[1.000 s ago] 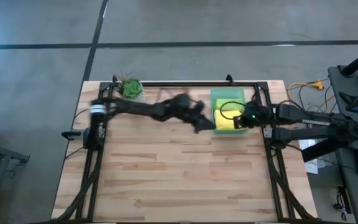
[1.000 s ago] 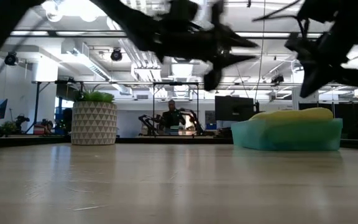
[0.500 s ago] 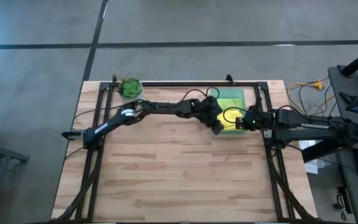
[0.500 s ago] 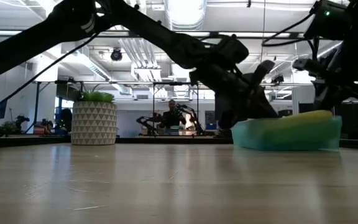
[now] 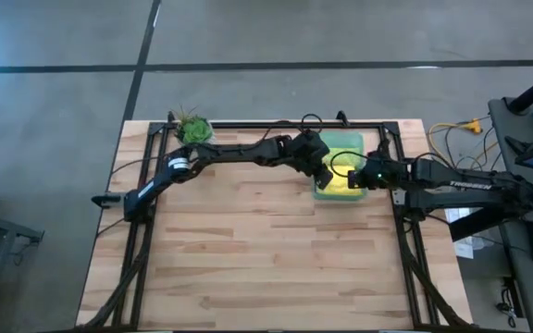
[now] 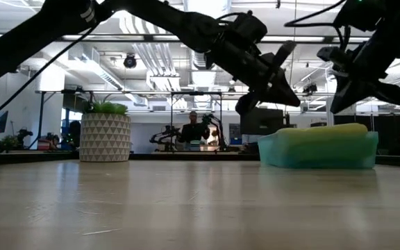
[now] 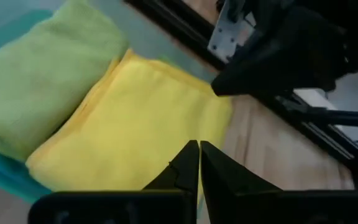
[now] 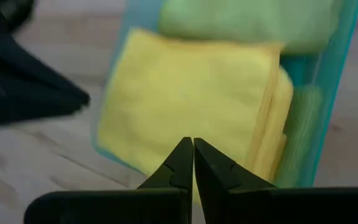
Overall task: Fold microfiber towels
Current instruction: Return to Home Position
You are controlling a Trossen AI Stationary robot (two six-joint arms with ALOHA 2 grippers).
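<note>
A translucent green bin (image 5: 342, 141) stands at the table's far right and holds folded microfiber towels. A yellow one (image 5: 337, 183) lies on top at the near side, and a lime green one (image 7: 36, 81) lies behind it. A second lime green one (image 8: 303, 124) is wedged along the bin's right wall. My left gripper (image 7: 199, 149) hovers shut over the yellow towel's left part, clear of it in the low view (image 6: 290, 101). My right gripper (image 8: 193, 146) hovers shut over the yellow towel from the right (image 6: 339, 104).
A potted plant (image 5: 192, 129) stands at the table's far left corner. Black frame rails (image 5: 276, 123) run along the far edge and both sides. Bare wood (image 5: 266, 250) stretches over the middle and near part. A person (image 6: 193, 128) sits far behind the table.
My left gripper has shifted a little toward the table's right edge, dipped beside the bin's left wall, then risen over the yellow towel. Its fingers stood apart a second ago and are together now. My right gripper dipped toward the bin and came back up.
</note>
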